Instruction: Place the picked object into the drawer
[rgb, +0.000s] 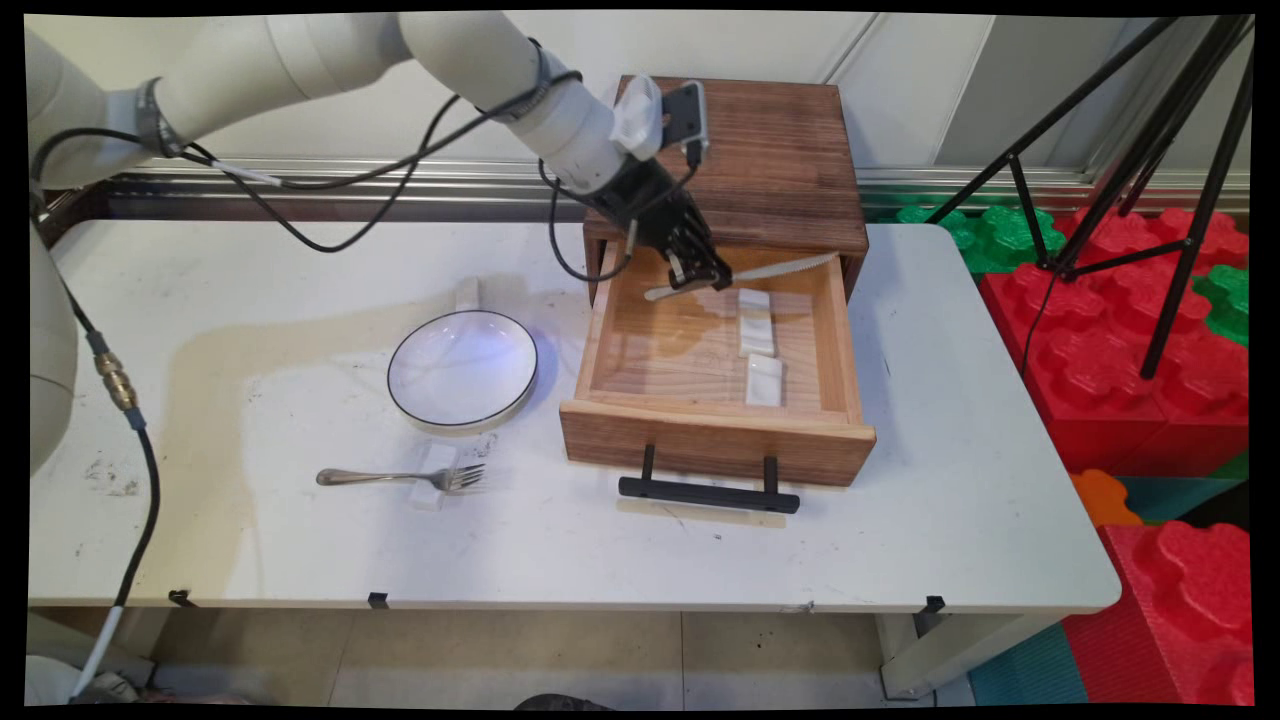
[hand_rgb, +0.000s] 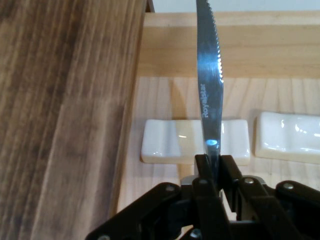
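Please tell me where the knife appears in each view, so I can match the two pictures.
Main view: the knife lies level across the open drawer's back, held by the gripper.
Hand view: its blade runs up the middle from the gripper.
Shared landmark: the white rests beneath it.

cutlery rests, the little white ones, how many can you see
4: two cutlery rests lie in the open drawer, one below the held knife, one nearer the front; a third sits under the fork, a fourth just behind the plate.

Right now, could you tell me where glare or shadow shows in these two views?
Main view: the arm's shadow crosses the open drawer floor; the plate shows a sheen. Hand view: a bright glint sits on the knife blade just above the gripper.
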